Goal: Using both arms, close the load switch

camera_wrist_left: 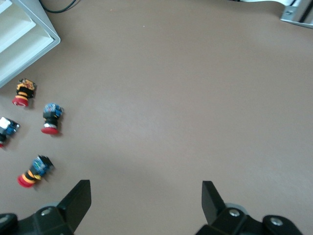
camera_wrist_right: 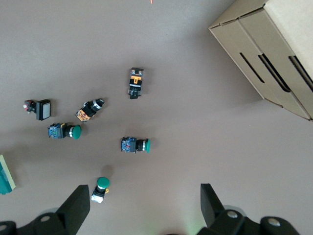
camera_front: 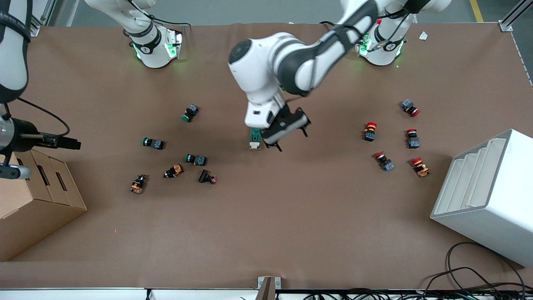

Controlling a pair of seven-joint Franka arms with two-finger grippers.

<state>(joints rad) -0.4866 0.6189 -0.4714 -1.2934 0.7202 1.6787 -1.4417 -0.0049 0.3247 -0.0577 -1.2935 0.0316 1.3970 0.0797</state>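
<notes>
Mid-table lies the load switch [camera_front: 255, 138]; the left gripper [camera_front: 287, 134] hovers beside it, fingers spread; the right gripper [camera_wrist_right: 142, 208], fingers apart, waits near the cardboard box [camera_front: 33, 196] at the right arm's end

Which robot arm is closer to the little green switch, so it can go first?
The left. The left gripper hangs open right beside the load switch mid-table. The right gripper, also open, is up over the cardboard box's end.

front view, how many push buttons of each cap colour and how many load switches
green-capped push buttons: 3
red-capped push buttons: 5
other small push buttons, orange or black-bodied: 3
load switch: 1
total: 12
</notes>
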